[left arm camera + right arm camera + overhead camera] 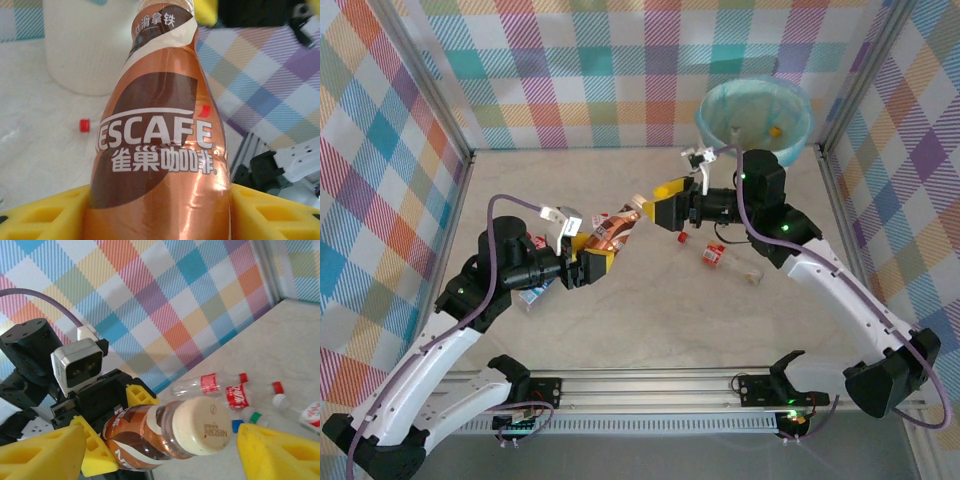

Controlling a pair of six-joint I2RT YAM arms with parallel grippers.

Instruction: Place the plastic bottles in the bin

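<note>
A copper-brown Nescafe plastic bottle (612,231) with a cream cap (202,426) hangs above the table between the two arms. My left gripper (588,255) is shut on its lower body, and its yellow fingers (45,212) press both sides of the label (160,150). My right gripper (656,201) stands open around the cap end, its yellow fingers (280,452) apart from the bottle. The bin (755,118), white with a light blue liner, stands at the far right. More bottles (713,255) lie on the table.
Several clear bottles with red labels (210,384) lie in front of the checked wall beyond my left gripper (140,396). A clear bottle with a red cap (683,238) lies mid-table. Bottles (532,296) rest beside the left arm. Checked walls close in three sides.
</note>
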